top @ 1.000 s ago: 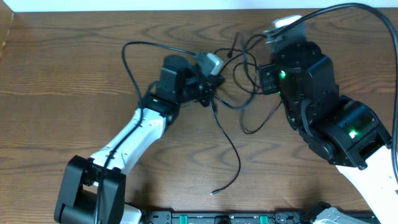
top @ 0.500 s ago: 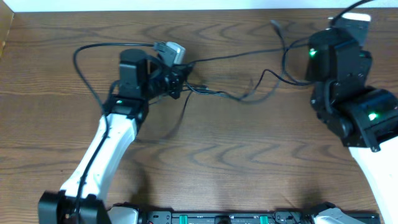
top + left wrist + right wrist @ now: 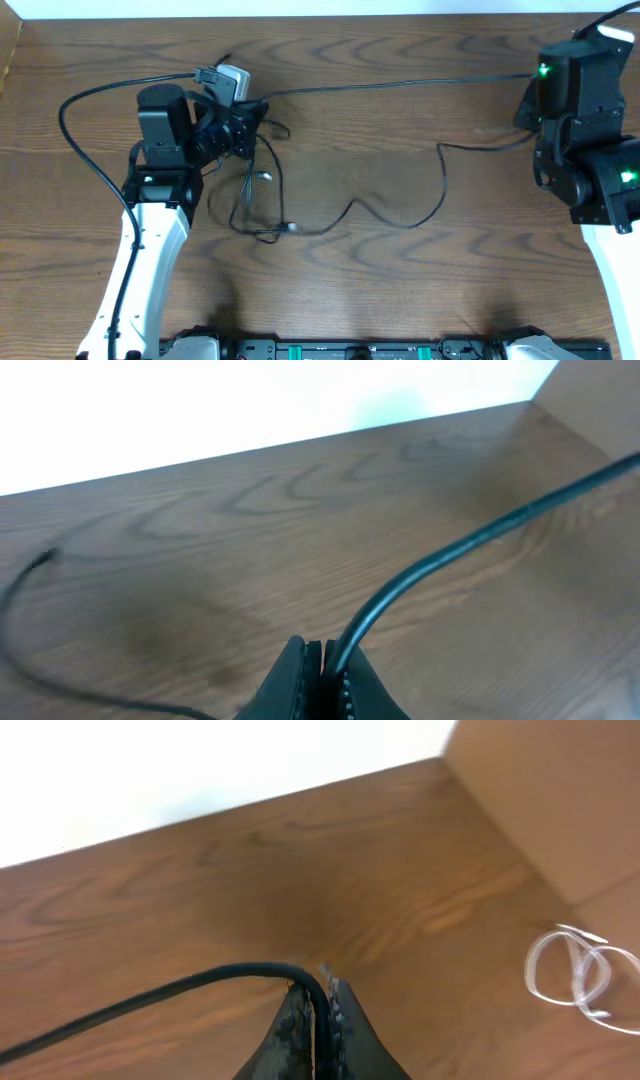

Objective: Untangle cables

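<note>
— The left arm point(image 3: 150, 240)?
— Stretched up the left side, wrist turned to the right; left gripper point(image 3: 322, 652) pinched tight.
— And the right arm point(image 3: 590, 180)?
— At the far right edge, reaching up; right gripper point(image 3: 318, 988) likewise clamped, fingers pressed together.

The cables point(image 3: 400, 84) span the table point(image 3: 350, 300) from left pincer point(image 3: 322, 660) to right pincer point(image 3: 320, 1002)

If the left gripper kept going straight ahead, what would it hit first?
Probably nothing: the left gripper, shut on a black cable that runs off up-right, faces only wooden table as far as its wrist view shows; depth is unclear.
</note>
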Robot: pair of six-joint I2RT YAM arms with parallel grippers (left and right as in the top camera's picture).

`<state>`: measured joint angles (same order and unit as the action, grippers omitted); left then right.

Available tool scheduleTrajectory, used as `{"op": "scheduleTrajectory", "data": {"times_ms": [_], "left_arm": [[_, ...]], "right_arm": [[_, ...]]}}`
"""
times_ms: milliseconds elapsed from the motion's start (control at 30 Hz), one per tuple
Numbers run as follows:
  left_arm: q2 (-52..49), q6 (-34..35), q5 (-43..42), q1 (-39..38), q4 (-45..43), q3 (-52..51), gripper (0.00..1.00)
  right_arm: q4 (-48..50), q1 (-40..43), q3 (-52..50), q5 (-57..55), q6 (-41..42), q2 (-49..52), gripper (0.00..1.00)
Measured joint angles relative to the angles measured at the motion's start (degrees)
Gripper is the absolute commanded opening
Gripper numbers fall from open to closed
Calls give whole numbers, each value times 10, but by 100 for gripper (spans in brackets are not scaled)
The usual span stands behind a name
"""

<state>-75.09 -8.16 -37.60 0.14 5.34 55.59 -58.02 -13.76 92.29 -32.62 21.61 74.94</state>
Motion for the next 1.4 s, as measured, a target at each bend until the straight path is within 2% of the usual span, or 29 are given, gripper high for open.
{"op": "scheduleTrajectory", "data": {"times_ms": [100,200,267,300,367,467,667,800,900,1100,1133,1200,1267,1300,1333,1400], "left_arm": [[0,0,-12,7,-5,0,7],[0,0,-38,10,-14,0,7],[0,1,-59,10,-23,0,7],[0,3,-69,10,-29,0,7],[0,7,-95,10,-44,0,7],[0,12,-141,10,-78,0,7],[0,47,-176,10,-165,-1,8],[0,71,-180,5,-218,-1,7],[0,82,-164,-10,-241,-1,7],[0,85,-33,-32,-257,-1,7],[0,85,-12,-35,-258,-1,12],[0,88,24,-42,-259,-1,52],[0,87,53,-49,-260,-1,80],[0,88,67,-53,-260,-1,89],[0,88,81,-55,-259,-1,93],[0,93,110,-57,-251,-1,95]], "right_arm": [[18,6,0,41,-16,0,2],[23,9,0,88,-42,0,42],[24,11,0,139,-75,0,73],[23,12,0,169,-96,0,84],[18,11,0,249,-151,0,95],[-6,8,0,400,-250,0,99],[-73,-37,2,527,-363,9,98],[-98,-91,3,534,-400,43,96],[-100,-124,3,518,-413,83,99],[-97,-173,2,470,-421,136,99],[-93,-181,2,462,-421,138,99],[-78,-199,2,439,-419,138,99],[-66,-219,2,423,-416,138,99],[-62,-228,2,416,-414,138,99],[-59,-236,2,412,-413,138,99],[-56,-248,2,406,-408,138,99]]}}
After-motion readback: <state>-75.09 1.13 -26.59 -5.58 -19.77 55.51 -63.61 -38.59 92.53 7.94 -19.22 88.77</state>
